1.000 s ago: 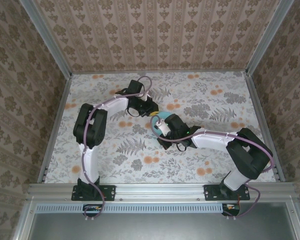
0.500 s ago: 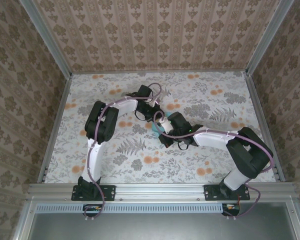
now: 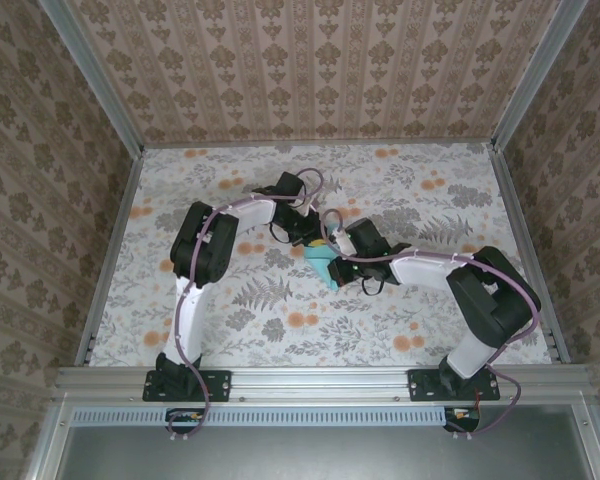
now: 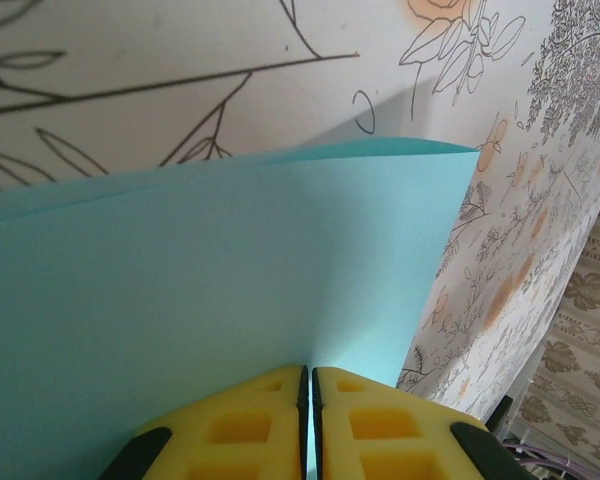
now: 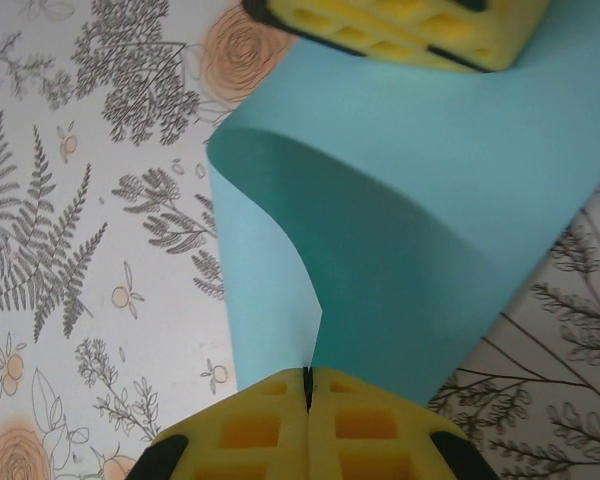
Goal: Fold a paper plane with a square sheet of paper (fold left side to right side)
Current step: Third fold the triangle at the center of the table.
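Fold in hand, left over right: you have the left fingers (image 4: 242,430) pressed down on and the right fingers (image 5: 242,432) pinched closed on the square sheet of paper (image 3: 323,266), arched over the desk (image 3: 230,320) centre; next, probably, align edges, then crease.

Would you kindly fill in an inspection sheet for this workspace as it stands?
Surface: table, floral pattern.
Job's things: paper, light blue, curled over itself between the two arms.
Clutter: nothing seen.
End effectors: left end effector shut, pressing down on the paper; right end effector shut on the paper.
Cables: cables, purple, run along both arms.
Surroundings: wallpapered walls; metal frame at the near edge.
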Robot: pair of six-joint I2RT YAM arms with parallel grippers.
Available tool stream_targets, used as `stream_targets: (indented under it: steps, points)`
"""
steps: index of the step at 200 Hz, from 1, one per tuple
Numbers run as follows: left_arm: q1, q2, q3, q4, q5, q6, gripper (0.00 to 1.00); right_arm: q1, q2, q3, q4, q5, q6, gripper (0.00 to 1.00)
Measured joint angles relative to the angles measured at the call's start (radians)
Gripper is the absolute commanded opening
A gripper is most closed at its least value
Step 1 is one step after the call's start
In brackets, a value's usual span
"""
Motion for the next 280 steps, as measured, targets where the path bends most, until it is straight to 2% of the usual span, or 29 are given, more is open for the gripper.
stream_targets:
  steps: [88, 280]
  points:
    - [0.0, 0.001, 0.0, 0.0, -0.002, 0.001, 0.12, -0.04, 0.02, 0.014, 0.012, 0.0, 0.045, 0.0]
    - [0.0, 0.002, 0.0, -0.003, -0.003, 0.004, 0.11, -0.043, 0.048, 0.024, 0.0, 0.0, 0.058, 0.0]
